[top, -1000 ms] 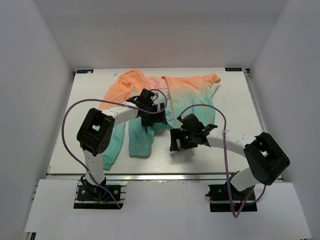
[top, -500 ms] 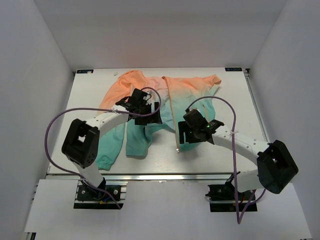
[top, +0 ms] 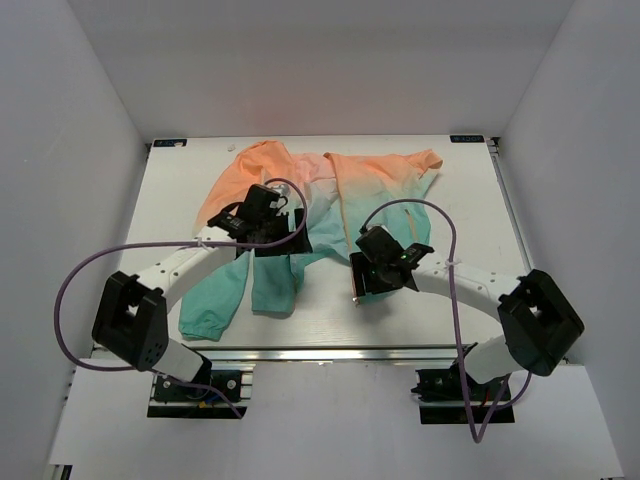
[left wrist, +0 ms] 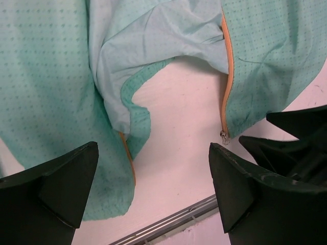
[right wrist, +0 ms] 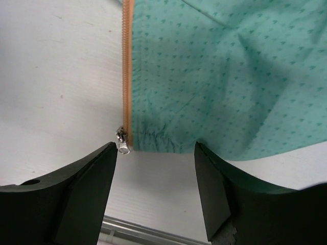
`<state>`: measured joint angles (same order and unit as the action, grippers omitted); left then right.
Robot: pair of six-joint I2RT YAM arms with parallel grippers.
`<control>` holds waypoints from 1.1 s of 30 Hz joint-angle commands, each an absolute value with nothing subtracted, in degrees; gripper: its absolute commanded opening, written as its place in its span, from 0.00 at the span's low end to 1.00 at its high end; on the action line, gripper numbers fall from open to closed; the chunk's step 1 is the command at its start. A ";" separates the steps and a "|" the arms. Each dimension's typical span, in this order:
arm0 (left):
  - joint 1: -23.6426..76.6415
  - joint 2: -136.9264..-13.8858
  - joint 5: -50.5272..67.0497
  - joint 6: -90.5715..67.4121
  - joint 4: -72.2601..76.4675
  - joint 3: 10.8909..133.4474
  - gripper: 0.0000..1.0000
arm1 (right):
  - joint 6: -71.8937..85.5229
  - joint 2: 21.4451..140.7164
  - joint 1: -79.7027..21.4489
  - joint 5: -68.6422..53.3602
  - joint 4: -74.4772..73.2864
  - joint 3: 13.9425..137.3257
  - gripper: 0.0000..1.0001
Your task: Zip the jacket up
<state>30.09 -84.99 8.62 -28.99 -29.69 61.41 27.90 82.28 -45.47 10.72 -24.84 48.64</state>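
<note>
Orange-to-teal jacket (top: 370, 185), unzipped, lies rumpled on your worktop (top: 470, 225) from the far edge toward centre. Your left fingers (left wrist: 56, 178): spread, empty, above its hem (left wrist: 127, 109). Your right fingers (right wrist: 76, 178): spread, over the zipper pull (right wrist: 121, 143).

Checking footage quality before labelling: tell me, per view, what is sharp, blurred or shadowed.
Top external: soft even light, no glare, jacket sharp. Left wrist: fabric dots crisp, left claw fingers dark and slightly soft. Right wrist: zipper pull in focus, right claw fingers near-black, detail lost.
</note>
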 commanded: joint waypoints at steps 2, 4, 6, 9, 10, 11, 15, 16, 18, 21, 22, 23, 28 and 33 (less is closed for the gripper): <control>29.88 -79.99 6.06 -30.58 -31.81 59.25 0.98 | 27.25 84.72 -45.70 11.69 -21.98 47.73 0.68; 29.88 -79.28 5.28 -31.20 -32.25 58.45 0.98 | 27.07 86.13 -45.97 11.16 -21.53 47.64 0.68; 29.88 -78.49 4.57 -31.46 -32.78 57.75 0.98 | 27.24 87.10 -46.32 11.86 -21.27 47.55 0.68; 29.88 -77.96 3.25 -31.64 -33.57 57.74 0.98 | 27.77 88.85 -46.49 13.45 -21.36 47.11 0.67; 29.88 -77.78 3.08 -31.64 -33.66 57.83 0.98 | 27.86 89.21 -46.58 13.71 -21.36 47.02 0.67; 29.88 -77.87 2.64 -31.64 -33.75 58.01 0.98 | 27.95 89.56 -46.58 14.15 -21.44 46.93 0.67; 29.88 -77.61 1.93 -31.73 -34.19 58.45 0.98 | 28.48 91.49 -48.24 16.34 -22.06 46.85 0.67; 29.88 -77.61 1.76 -31.73 -34.36 58.53 0.98 | 29.00 91.93 -48.51 17.48 -22.15 46.76 0.67; 29.88 -77.69 1.41 -31.90 -34.54 58.62 0.98 | 29.27 92.72 -49.22 17.93 -22.41 46.85 0.65; 29.88 -77.69 1.41 -31.90 -34.37 58.54 0.98 | 29.18 92.73 -49.66 17.23 -22.76 47.63 0.69; 29.88 -77.70 1.41 -31.90 -34.45 58.62 0.98 | 28.92 92.38 -49.75 16.62 -22.85 47.98 0.70; 29.80 -77.70 1.41 -31.90 -34.54 58.80 0.98 | 28.39 91.85 -49.83 16.00 -23.03 48.34 0.70; 29.88 -77.17 1.49 -31.82 -34.28 58.89 0.98 | 26.46 84.30 -49.92 12.31 -21.97 49.66 0.72; 29.88 -77.08 1.76 -31.82 -34.01 58.62 0.98 | 26.72 82.09 -50.01 15.46 -25.04 50.36 0.72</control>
<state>30.09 -79.90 2.28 -31.55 -34.33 57.80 26.98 83.37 -49.65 14.02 -22.79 48.56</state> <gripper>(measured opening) 0.982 0.720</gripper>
